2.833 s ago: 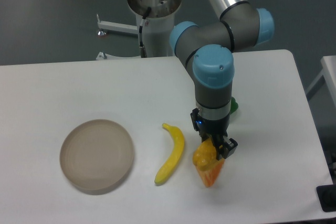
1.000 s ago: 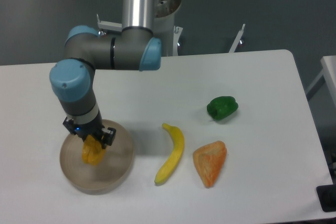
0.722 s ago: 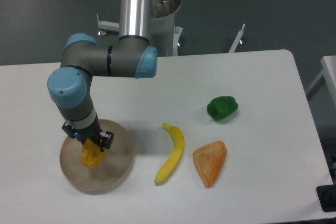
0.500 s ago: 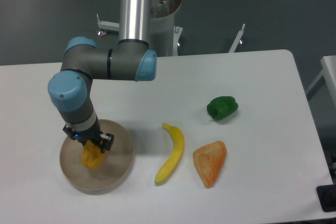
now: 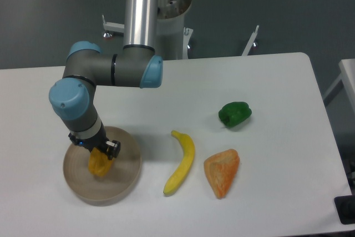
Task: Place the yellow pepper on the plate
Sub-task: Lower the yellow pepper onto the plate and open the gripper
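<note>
My gripper (image 5: 100, 156) hangs over the plate (image 5: 127, 178) at the table's left, and the yellow pepper (image 5: 99, 163) sits right between my jaws, low over the plate's middle; whether it touches the dish I cannot tell. My jaws look narrow, closed against the pepper's sides. On the white table (image 5: 266, 81) I count one plate, one yellow pepper, one banana (image 5: 182, 162), one orange wedge (image 5: 222, 172) and one green pepper (image 5: 234, 114). No readable writing or labels appear.
</note>
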You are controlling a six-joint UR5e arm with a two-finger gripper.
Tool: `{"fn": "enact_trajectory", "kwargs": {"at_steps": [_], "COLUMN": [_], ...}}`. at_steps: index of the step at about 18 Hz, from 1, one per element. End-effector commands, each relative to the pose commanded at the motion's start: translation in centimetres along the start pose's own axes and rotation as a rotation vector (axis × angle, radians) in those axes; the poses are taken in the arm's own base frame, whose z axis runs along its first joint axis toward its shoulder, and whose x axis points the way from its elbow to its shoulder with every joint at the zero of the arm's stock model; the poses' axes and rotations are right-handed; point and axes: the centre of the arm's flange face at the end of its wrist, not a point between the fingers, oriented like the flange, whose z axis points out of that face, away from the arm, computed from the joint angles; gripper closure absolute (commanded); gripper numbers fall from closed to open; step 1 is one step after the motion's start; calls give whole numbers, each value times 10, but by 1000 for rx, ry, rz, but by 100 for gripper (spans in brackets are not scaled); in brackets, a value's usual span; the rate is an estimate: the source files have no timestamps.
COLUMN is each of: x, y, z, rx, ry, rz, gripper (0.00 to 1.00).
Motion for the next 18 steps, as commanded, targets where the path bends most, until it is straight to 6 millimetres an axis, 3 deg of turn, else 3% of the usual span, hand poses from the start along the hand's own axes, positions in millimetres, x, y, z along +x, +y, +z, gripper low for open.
{"fn": "enact_trajectory", "kwargs": {"at_steps": [6,9,11,15,18], "x": [0,0,0,-2,-6], "y": [-2,-2,-1,-1,-1], "z": [3,4,-1,-11,-35], "rx": [0,-1,3,18,54], "ry": [0,0,-1,-4,-17], "rz": [6,11,11,8,21], "gripper": [45,32,6,0,0]}}
